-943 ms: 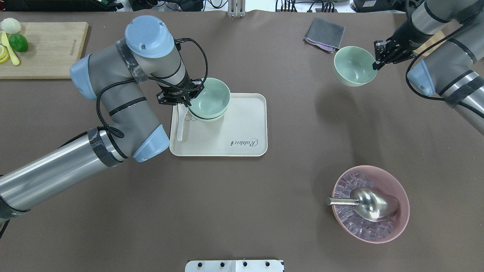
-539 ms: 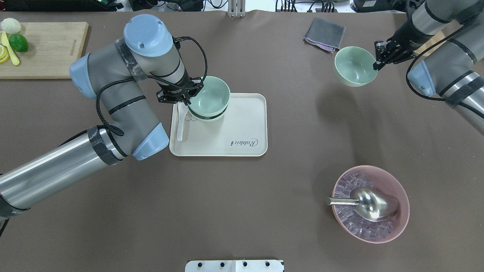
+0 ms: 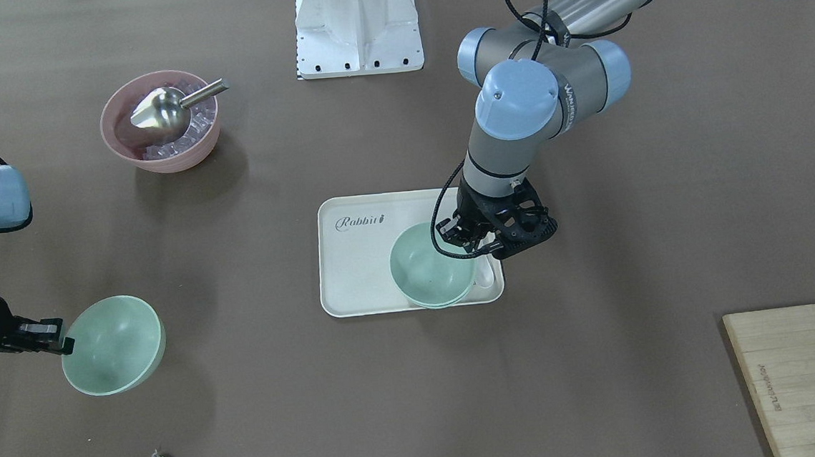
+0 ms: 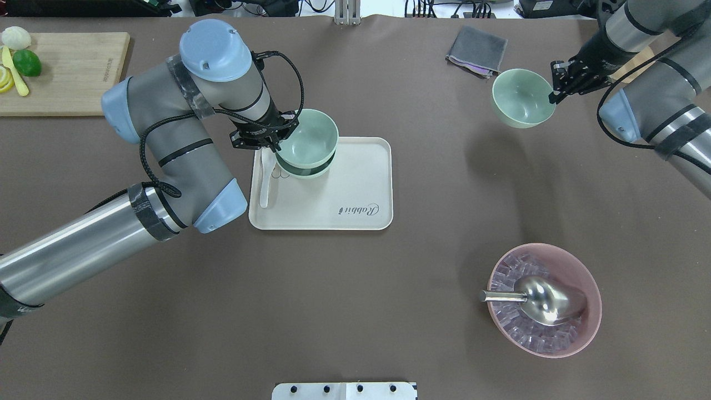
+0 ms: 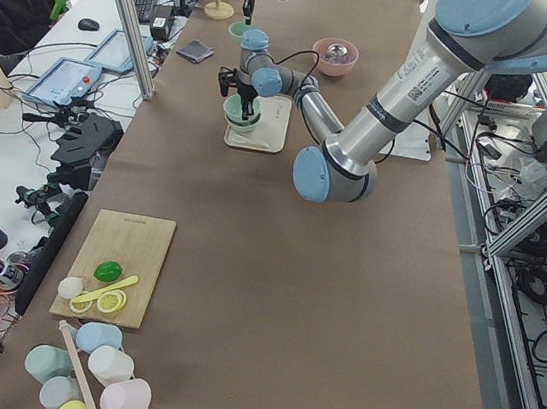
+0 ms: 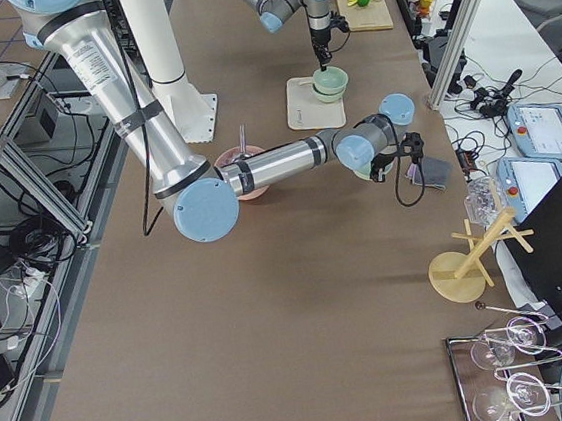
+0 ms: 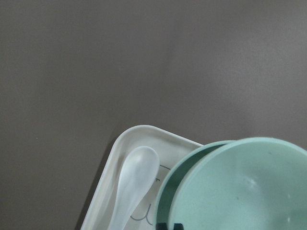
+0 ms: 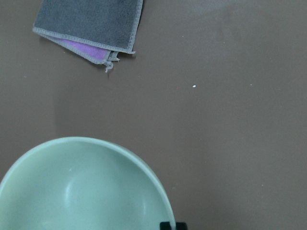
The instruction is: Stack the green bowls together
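My left gripper point(image 4: 276, 145) is shut on the rim of a pale green bowl point(image 4: 309, 138) and holds it just above a second green bowl point(image 4: 304, 171) that stands on the cream tray point(image 4: 355, 183). A dark gap shows between the two. The left wrist view shows the held bowl point(image 7: 244, 187) over the lower bowl's rim point(image 7: 188, 165). My right gripper point(image 4: 552, 94) is shut on the rim of the third green bowl point(image 4: 522, 99) and holds it above the table at the far right. That bowl also shows at the lower left of the right wrist view point(image 8: 81, 187).
A white spoon point(image 4: 265, 186) lies on the tray's left side. A grey cloth point(image 4: 477, 50) lies just behind the right bowl. A pink bowl point(image 4: 589, 322) with ice and a metal scoop point(image 4: 541, 300) stands front right. A cutting board point(image 4: 72, 72) with fruit is far left.
My left gripper has moved its bowl back a little, so more of the lower bowl shows. The right bowl has stayed in place.
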